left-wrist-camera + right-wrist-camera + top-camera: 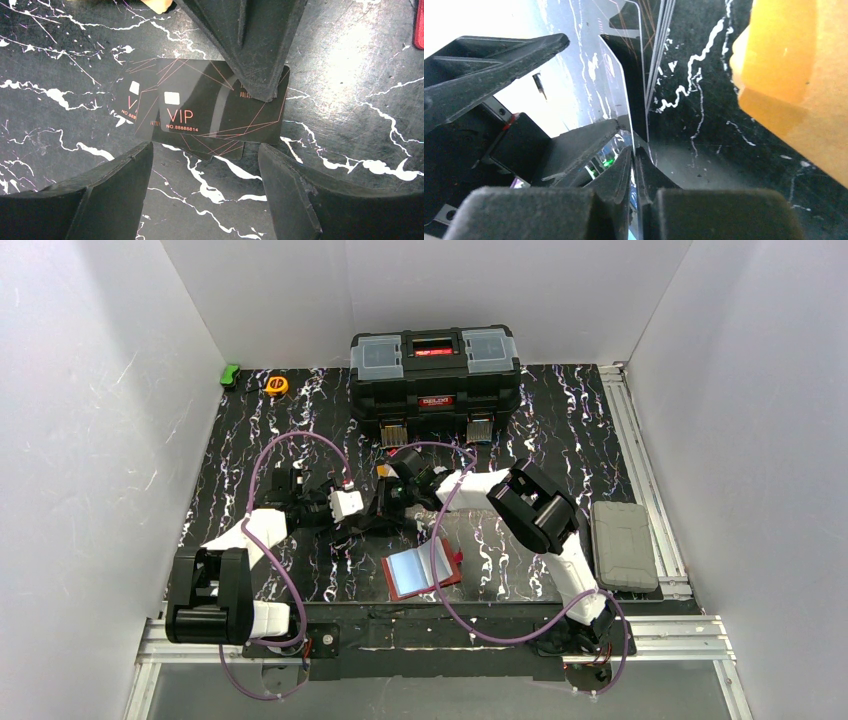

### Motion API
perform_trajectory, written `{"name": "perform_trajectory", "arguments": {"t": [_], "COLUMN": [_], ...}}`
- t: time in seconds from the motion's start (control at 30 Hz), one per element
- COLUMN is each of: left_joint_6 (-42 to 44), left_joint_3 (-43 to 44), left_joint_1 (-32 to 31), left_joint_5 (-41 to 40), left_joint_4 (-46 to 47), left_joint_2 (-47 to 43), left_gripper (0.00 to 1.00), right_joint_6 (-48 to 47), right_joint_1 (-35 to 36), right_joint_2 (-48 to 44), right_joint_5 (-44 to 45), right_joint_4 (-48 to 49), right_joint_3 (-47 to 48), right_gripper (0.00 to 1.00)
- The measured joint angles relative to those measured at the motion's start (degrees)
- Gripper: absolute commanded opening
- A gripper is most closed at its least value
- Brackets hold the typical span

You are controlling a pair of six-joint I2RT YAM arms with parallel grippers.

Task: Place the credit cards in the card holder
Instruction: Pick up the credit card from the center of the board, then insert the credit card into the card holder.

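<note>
The left arm (255,540) reaches from its base at 7 o'clock towards the middle of the marbled black table (560,440), forearm low and wrist bent downward. The left gripper (205,150) hangs just above the credit cards (200,112), its two fingers spread wide, one on each side of the pile's near edge and touching nothing.

The right arm (545,515) rises from 5 o'clock to a raised elbow, then stretches leftward and down, so the right gripper (400,470) meets the left one at the centre. Its fingers (621,172) are pressed almost together, pinching the edge of the top card (616,75), which the right wrist view shows edge-on and glossy. In the left wrist view one of those fingers (250,45) comes in from 12 o'clock onto that card's far right corner.

The cards are black with thin rose lines and "VIP" print. They lie as a small fan, flat on the table, long axis running from 9 to 3 o'clock in the left wrist view, text upright towards that camera. Whether the pinched edge is off the table cannot be told.

The card holder (425,572) lies open, well apart from the cards at 6 o'clock of the grippers, red cover down, pale pockets up. A black toolbox (435,370) stands at 12 o'clock, a yellow tape measure (277,385) at 11, and a grey case (622,545) at 3
</note>
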Motion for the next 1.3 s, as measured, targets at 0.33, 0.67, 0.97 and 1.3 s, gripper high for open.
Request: {"name": "perform_trajectory", "arguments": {"t": [0.33,0.67,0.97,1.3], "left_joint_6": [-1.84,-1.92,2.69,13.66], "left_joint_3": [0.98,4.48,6.78,4.24], "left_joint_1": [0.00,0.07,0.07,-10.62], "left_joint_5": [-0.96,0.17,5.11,8.90], "left_joint_4": [-3.30,-10.71,-18.53,-26.38], "left_joint_2": [-1.33,-12.72,-20.09,-28.79], "left_gripper": [0.81,0.91,0.90,0.89], "right_joint_6": [-1.51,-7.87,-17.16,-27.10], "right_joint_1": [-0.50,-0.74,-1.55,-2.75], "right_joint_2": [-1.11,-7.15,-17.05,-38.42], "right_joint_5": [-0.66,-1.53,-4.90,-0.74], "right_joint_4": [1.38,-0.35,-5.99,-21.94], "right_joint_3": [-1.05,-2.82,-6.49,-21.66], "right_gripper": [0.01,0.01,0.01,0.01]}}
